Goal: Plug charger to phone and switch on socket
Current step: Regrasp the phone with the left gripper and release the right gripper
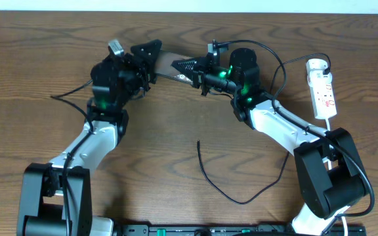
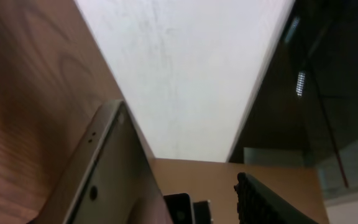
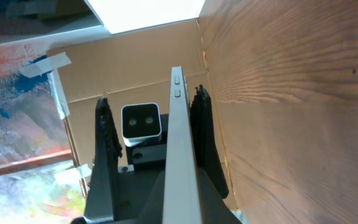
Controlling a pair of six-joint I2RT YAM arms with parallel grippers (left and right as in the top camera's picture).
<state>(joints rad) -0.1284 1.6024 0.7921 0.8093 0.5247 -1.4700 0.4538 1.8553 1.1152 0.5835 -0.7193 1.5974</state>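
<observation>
Only my right gripper holds the phone [image 1: 169, 65] up off the table at the back middle, between the grippers. My right gripper [image 1: 190, 67] is shut on the phone's right end. In the right wrist view its fingers hug the pale edge of the phone [image 3: 180, 124]. My left gripper [image 1: 151, 56] stands open around the left end. One of its fingers [image 3: 201, 137] lies against the phone and the other [image 3: 104, 162] is well apart. The left wrist view shows the phone [image 2: 114, 180] with a gap to the finger [image 2: 263, 202]. The charger [image 1: 209, 180] lies loose on the table, its tip [image 1: 198, 141] free. The socket [image 1: 323, 88] lies at the far right.
A thick white cord [image 1: 335, 120] runs down from the socket toward the right arm's base [image 1: 327, 177]. The left arm's base [image 1: 54, 196] stands at the front left. The table's back edge meets a pale wall [image 1: 346, 5].
</observation>
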